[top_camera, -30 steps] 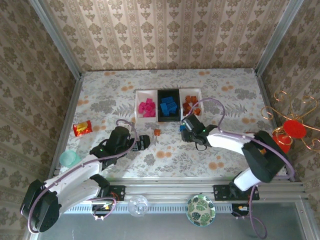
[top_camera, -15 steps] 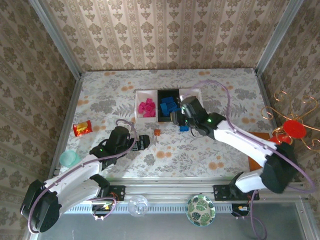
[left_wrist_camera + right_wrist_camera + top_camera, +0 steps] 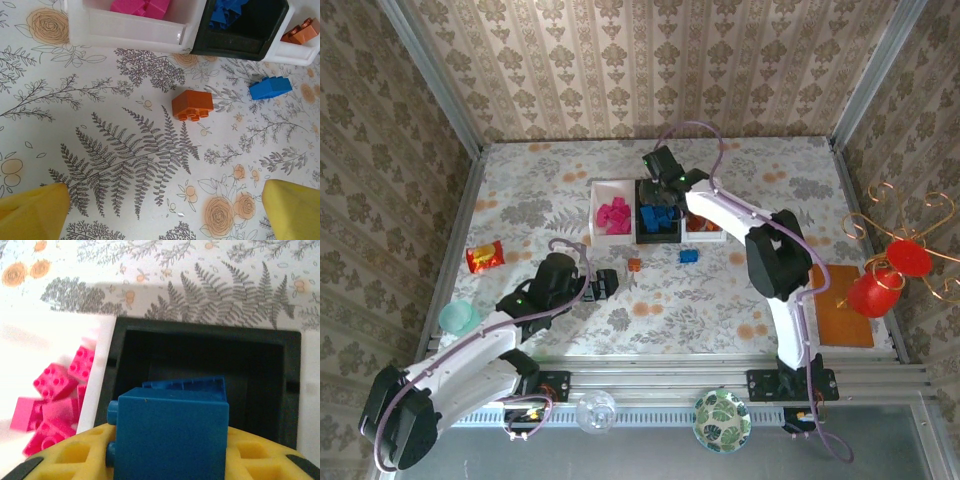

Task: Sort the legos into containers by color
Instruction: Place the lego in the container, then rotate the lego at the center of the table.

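Three joined containers sit mid-table: a white tray [image 3: 593, 212] of pink legos [image 3: 613, 215], a black tray [image 3: 658, 241] of blue ones [image 3: 656, 213], and a white tray [image 3: 721, 237] of orange ones [image 3: 697, 222]. My right gripper [image 3: 663, 172] hangs over the black tray's far end. In the right wrist view that gripper [image 3: 170, 462] is opening around a blue lego [image 3: 170, 430] above the black tray [image 3: 200, 342]. My left gripper [image 3: 608, 284] stands open over bare table in front of the trays. An orange lego [image 3: 192, 105] and a blue lego [image 3: 270, 87] lie loose ahead of the left gripper [image 3: 162, 215].
A red-orange snack packet [image 3: 485, 257] and a teal cup [image 3: 459, 318] lie at the left edge. An orange-brown board [image 3: 842, 305] and a red wire ornament [image 3: 895, 265] are at the right. A glass bowl [image 3: 596, 410] and a leaf-patterned plate [image 3: 722, 420] sit on the near rail.
My right gripper has swung from the table in front of the trays up and back over the black tray. The left arm has not moved.
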